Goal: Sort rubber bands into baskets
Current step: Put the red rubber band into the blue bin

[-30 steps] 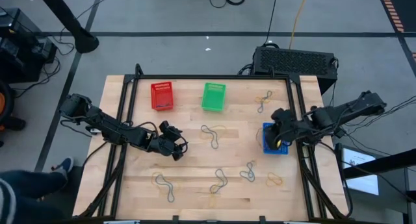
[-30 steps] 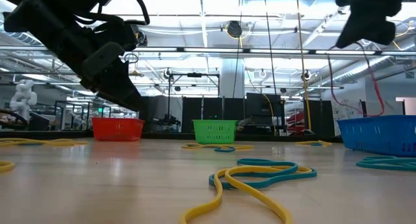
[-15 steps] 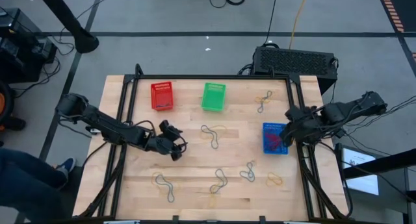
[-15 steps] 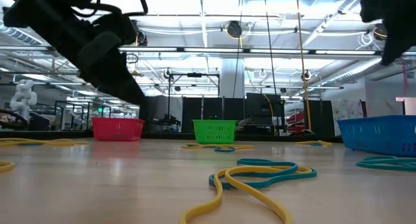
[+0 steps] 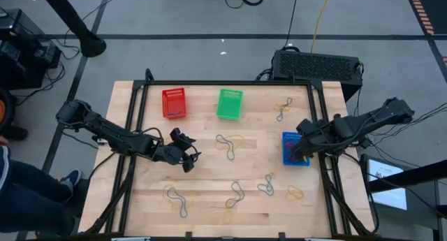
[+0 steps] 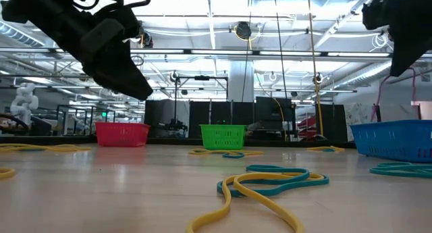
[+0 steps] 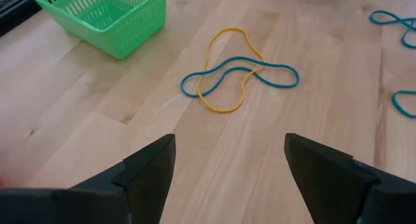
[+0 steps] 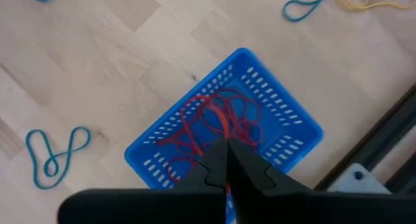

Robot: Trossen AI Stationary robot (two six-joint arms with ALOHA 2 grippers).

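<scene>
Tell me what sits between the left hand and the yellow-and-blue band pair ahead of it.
Nothing visible. The left hand is open, and only bare table lies between it and the crossed yellow and blue bands. The green basket stands off to one side.

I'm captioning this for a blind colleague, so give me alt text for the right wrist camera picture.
The right claw, fingers shut, hangs above a blue basket holding tangled red rubber bands. Teal bands lie on the wooden table around it.
</scene>
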